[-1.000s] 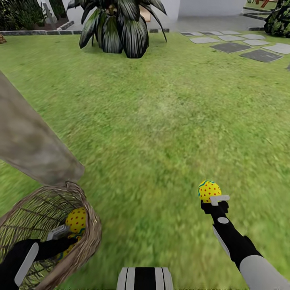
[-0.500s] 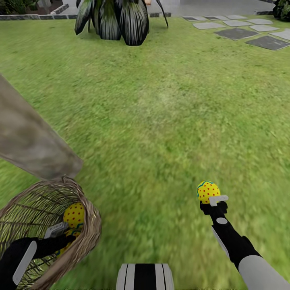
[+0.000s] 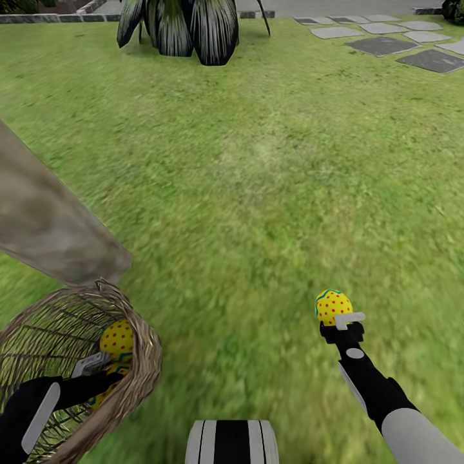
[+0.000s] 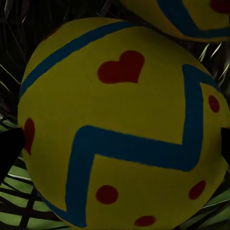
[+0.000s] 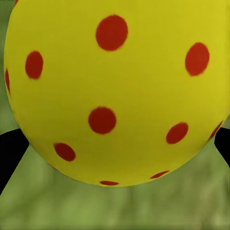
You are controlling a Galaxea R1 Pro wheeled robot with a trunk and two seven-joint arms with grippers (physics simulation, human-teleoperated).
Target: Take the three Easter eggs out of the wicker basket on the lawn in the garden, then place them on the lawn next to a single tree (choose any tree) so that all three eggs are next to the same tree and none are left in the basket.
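Since a second ago only the view has tipped downward; both arms hold. Right pincer [image 3: 335, 314] clenched on one egg [image 3: 333, 305] above open lawn [image 3: 258, 180]. Left pincer [image 3: 96, 367], inside the wicker basket [image 3: 145, 367], brackets a second egg [image 4: 120, 124]; its grip is unclear. A third egg [image 4: 187, 14] is cut off. Tree trunk [image 3: 51, 225] adjoins the basket rim.

grey stepping stones [image 3: 412, 45] | dark-leaved plant [image 3: 183, 29] | stone edging [image 3: 45, 18]
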